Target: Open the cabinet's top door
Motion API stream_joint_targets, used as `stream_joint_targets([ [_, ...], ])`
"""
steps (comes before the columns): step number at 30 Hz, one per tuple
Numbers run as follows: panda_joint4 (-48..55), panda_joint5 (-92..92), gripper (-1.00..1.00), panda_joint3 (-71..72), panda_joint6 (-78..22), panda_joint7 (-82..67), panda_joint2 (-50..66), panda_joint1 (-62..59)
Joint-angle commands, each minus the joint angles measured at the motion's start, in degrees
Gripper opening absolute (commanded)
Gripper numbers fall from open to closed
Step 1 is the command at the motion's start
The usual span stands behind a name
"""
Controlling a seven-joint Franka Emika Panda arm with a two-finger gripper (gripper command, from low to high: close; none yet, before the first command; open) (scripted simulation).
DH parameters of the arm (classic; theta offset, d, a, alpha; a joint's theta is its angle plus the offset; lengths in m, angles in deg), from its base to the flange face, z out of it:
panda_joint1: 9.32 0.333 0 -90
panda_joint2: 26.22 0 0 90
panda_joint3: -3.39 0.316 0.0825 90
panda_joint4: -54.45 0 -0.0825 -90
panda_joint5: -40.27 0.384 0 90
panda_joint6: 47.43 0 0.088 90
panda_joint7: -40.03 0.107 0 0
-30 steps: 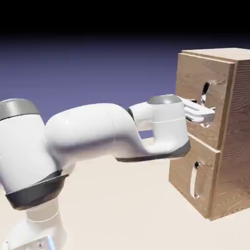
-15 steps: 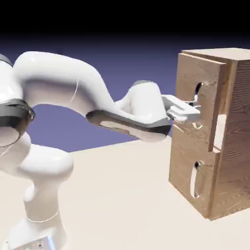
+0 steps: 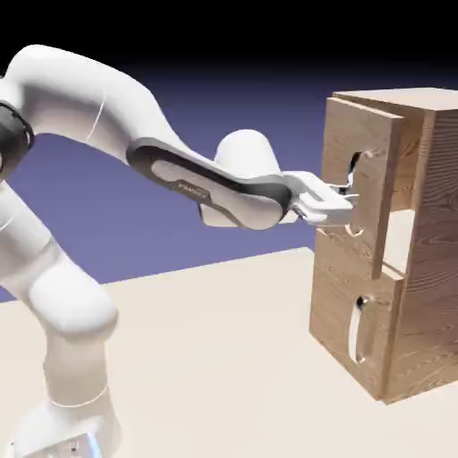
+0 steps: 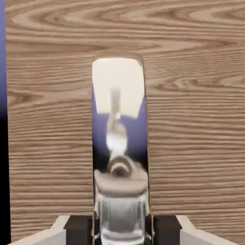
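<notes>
The cabinet (image 3: pixel 434 224) stands at the exterior view's right. Its top door (image 3: pixel 337 139) is pulled partly out from the body, and a pale gap shows behind its right edge. My gripper (image 3: pixel 351 202) is shut on the top door's vertical silver handle (image 3: pixel 358 179). In the hand view the handle (image 4: pixel 119 119) runs up the middle, large and reflective, over the door's wood grain (image 4: pixel 191 119). It sits between my two dark fingertips (image 4: pixel 79 228) at the bottom edge, where my gripper (image 4: pixel 122 229) closes on it.
The lower door (image 3: pixel 335 309) is shut, with its own silver handle (image 3: pixel 358 329). The arm reaches in from the upper left, elbow raised, above the beige table (image 3: pixel 215 358).
The gripper has closed on the handle and moved left, drawing the top door further out from the cabinet. The arm's elbow has lifted and swung left.
</notes>
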Motion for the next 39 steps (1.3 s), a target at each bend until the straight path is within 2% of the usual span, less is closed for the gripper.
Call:
stream_joint_targets([
  [1, -0.63, -0.10, -1.00, 2.08, -0.23, -0.50, -0.27, -1.95],
  [12, -9.54, 27.31, -1.00, 15.48, -7.03, -18.60, -7.82, -10.81],
  [22, -15.21, 52.23, -1.00, 27.13, -17.97, -31.62, -13.49, -12.35],
  [31, -15.14, 74.66, -1.00, 39.49, -34.66, -39.22, -13.51, -9.81],
  [39, -7.62, 91.11, -1.00, 52.31, -54.54, -40.87, -5.86, -9.61],
])
